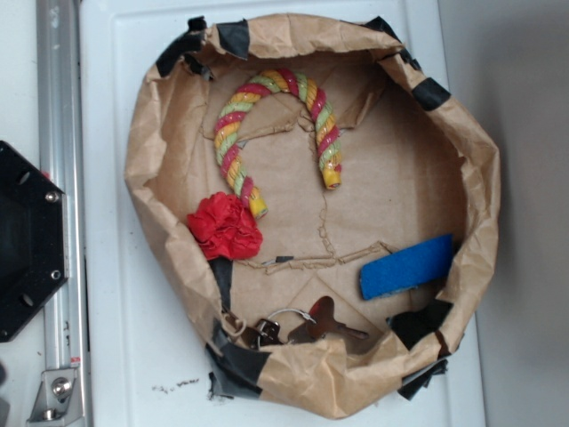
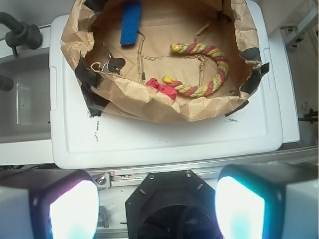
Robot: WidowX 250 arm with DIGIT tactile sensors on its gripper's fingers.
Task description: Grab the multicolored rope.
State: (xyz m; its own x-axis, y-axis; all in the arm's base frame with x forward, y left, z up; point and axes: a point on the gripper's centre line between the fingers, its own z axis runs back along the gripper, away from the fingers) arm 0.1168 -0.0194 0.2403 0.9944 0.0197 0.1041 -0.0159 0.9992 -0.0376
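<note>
The rope [image 1: 276, 124] lies inside the paper-bag nest [image 1: 311, 382], near the back wall, bent like a horseshoe w/ both ends pointing toward the middle. One end touches the red cloth ball [image 1: 225, 226]; the other end lies free on bare paper. Also in the nest: blue strip [image 1: 407, 266] leaning at the side wall, keys on a ring [image 1: 298, 325] by the front wall, both well apart from the rope. The nest sits on a white worktop [image 1: 133, 356]; its crumpled walls, taped at spots, probably keep stuff from sliding off.

Tool [image 2: 157, 204]: seen from the wrist view only as two glowing pads at the bottom edge, spread wide, nothing between them, so open. It hangs high over the robot's base, well short of the nest. Task looks not yet begun. Best bet is probably the arch or free end, away from the ball, coming in over the wall.
</note>
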